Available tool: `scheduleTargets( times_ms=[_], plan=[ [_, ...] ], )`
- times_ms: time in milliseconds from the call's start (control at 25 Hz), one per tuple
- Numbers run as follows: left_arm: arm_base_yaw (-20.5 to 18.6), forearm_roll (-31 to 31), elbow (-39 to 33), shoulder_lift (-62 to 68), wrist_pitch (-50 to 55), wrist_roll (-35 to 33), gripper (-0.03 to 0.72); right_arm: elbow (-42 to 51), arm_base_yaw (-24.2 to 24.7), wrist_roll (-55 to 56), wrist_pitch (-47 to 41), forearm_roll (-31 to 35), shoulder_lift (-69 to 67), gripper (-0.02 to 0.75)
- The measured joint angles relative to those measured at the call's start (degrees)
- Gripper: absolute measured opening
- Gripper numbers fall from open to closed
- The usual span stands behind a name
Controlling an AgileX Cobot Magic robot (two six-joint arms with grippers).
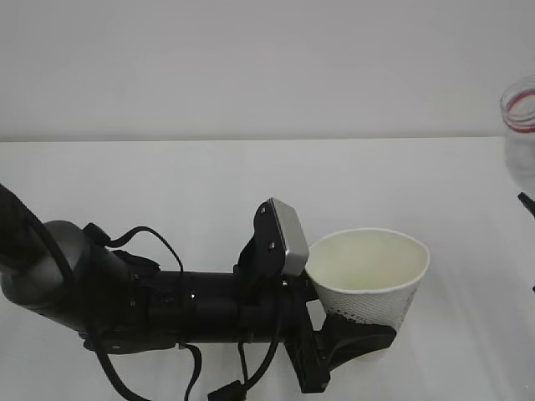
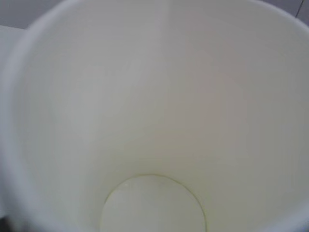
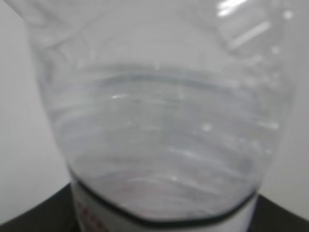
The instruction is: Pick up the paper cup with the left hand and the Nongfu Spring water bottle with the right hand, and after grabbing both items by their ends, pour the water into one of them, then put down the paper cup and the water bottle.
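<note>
exterior view: the paper cup (image 1: 368, 276), empty, is clamped low by the left hand (image 1: 355, 338) at near centre; the nongfu spring water bottle (image 1: 520, 134) is seen far right, and the right hand grips it. pouring is not yet done.

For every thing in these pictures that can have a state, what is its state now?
paper cup: upright, held near its base, empty and dry inside.
left claw: closed on the paper cup.
Nongfu Spring water bottle: upright, uncapped, partly filled; only its top shows at the right edge of the exterior view.
water: all inside the bottle.
right claw: closed on the bottle.
</note>
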State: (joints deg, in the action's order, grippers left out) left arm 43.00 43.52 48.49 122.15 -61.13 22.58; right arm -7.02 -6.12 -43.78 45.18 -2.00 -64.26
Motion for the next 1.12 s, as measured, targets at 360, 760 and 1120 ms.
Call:
scheduleTargets(
  times_ms=[360,760,1120],
  plan=[
    [0.00,0.35,0.00,0.00,-1.24,0.00,0.496,0.00,0.00,-7.29,0.00,0.00,0.00,0.390],
    [0.00,0.65,0.00,0.00,-1.24,0.00,0.495,0.00,0.00,-13.21,0.12,0.00,0.00,0.389],
    [0.00,1.43,1.95,0.00,1.47,3.25,0.494,0.00,0.00,-17.17,0.12,0.00,0.00,0.389]
  ],
)
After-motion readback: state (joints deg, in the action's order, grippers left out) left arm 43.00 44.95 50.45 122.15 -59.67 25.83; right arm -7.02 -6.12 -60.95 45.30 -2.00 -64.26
